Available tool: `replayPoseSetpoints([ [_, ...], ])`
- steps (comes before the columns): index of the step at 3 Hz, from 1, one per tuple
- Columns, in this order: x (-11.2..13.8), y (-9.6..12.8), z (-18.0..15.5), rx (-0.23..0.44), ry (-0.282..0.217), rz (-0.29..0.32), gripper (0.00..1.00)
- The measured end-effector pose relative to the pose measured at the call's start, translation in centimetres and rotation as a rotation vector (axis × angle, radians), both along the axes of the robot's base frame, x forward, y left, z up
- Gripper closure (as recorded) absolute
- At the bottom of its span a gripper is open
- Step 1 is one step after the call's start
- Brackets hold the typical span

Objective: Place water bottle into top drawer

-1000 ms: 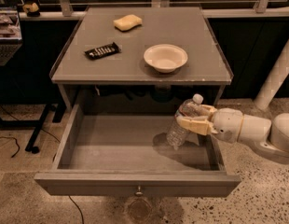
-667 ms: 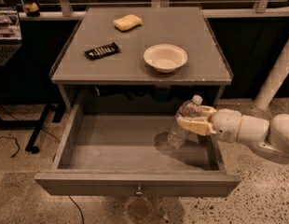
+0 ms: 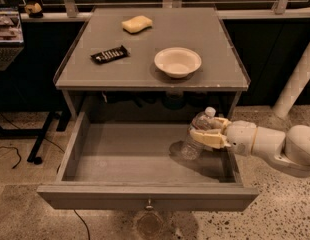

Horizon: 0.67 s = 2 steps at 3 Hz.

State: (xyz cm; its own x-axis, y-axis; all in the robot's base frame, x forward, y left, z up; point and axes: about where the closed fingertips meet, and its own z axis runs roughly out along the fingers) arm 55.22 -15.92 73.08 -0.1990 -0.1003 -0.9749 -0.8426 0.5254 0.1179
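At 3 o'clock inside the top drawer (image 3: 120, 151), the gripper (image 3: 201, 134) has the tilted water bottle (image 3: 191, 148) pinched between its fingers (image 3: 210, 139); released leaning, it could topple.

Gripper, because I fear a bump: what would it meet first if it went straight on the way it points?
The gripper, shut on the water bottle, points left across the open top drawer. The way looks free as far as the drawer's left wall, probably met first; depth is unclear.

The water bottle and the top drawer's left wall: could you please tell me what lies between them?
Only the top drawer's bare floor, in the camera view; the gripper holds the water bottle near its right wall.
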Motion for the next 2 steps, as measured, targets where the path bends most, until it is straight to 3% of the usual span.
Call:
replayPoseSetpoints([
  [1,0.04,-0.21,-0.89,-0.015,0.009,0.005,1.0],
  [2,0.04,-0.21,-0.89,-0.015,0.009,0.005,0.81],
])
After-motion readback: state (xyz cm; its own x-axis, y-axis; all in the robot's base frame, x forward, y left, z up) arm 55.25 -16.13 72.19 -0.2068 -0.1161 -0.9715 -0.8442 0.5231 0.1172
